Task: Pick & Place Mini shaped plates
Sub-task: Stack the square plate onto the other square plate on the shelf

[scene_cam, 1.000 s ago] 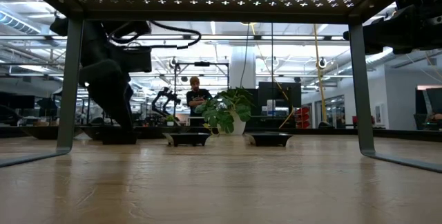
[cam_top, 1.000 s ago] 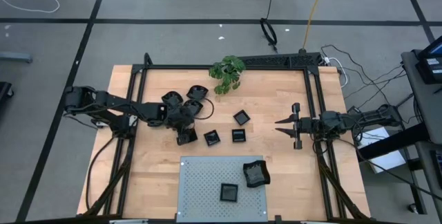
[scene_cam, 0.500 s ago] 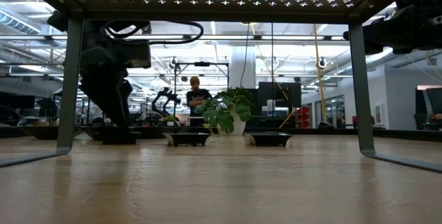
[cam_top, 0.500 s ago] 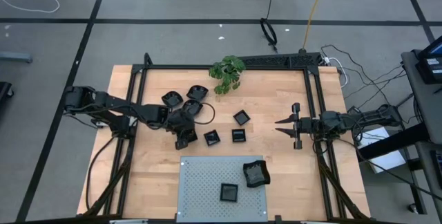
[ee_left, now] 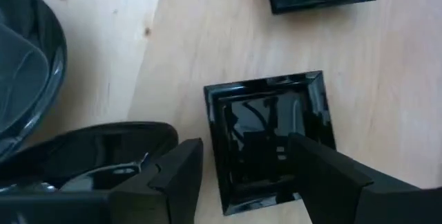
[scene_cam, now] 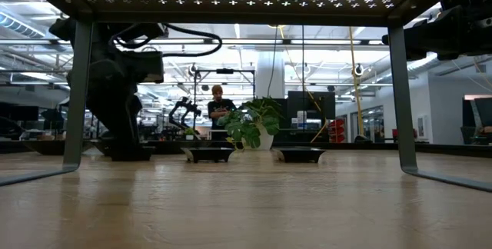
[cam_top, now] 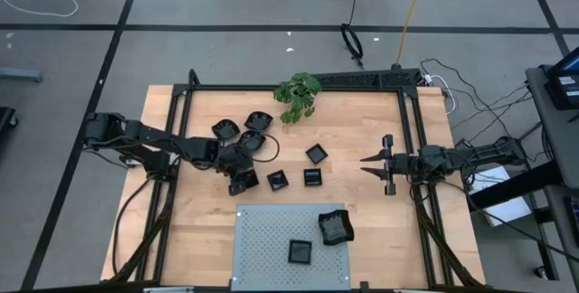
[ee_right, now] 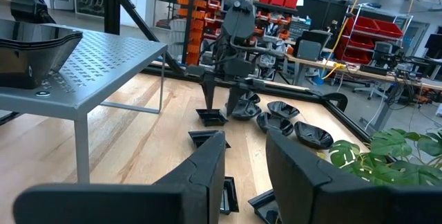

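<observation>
Small glossy black mini shaped plates lie on the wooden table. A square one (ee_left: 266, 124) lies flat right under my left gripper (ee_left: 245, 144), which points steeply down at the table's middle left (cam_top: 242, 183) and is open. One finger (ee_left: 181, 172) stands just outside the plate's edge, the other (ee_left: 324, 172) over its opposite side. Three more square plates (cam_top: 277, 180) (cam_top: 312, 177) lie to its right, and rounded ones (cam_top: 253, 139) (cam_top: 224, 128) beyond it. My right gripper (cam_top: 365, 163) waits level at the right, open, with nothing between its fingers. My left gripper comes slanting down from the table's left over the square plate (ee_left: 228, 182), which lies flat on the table. Its fingers straddle one side of the plate. I cannot tell whether either finger touches it.
A grey perforated panel (cam_top: 271, 239) on legs stands at the near edge with two black plates (cam_top: 300, 250) (cam_top: 335, 228) on it. A green plant (cam_top: 297, 96) stands at the far edge. One of the square plates lies mid-table. A person (scene_cam: 217, 107) sits far behind the table.
</observation>
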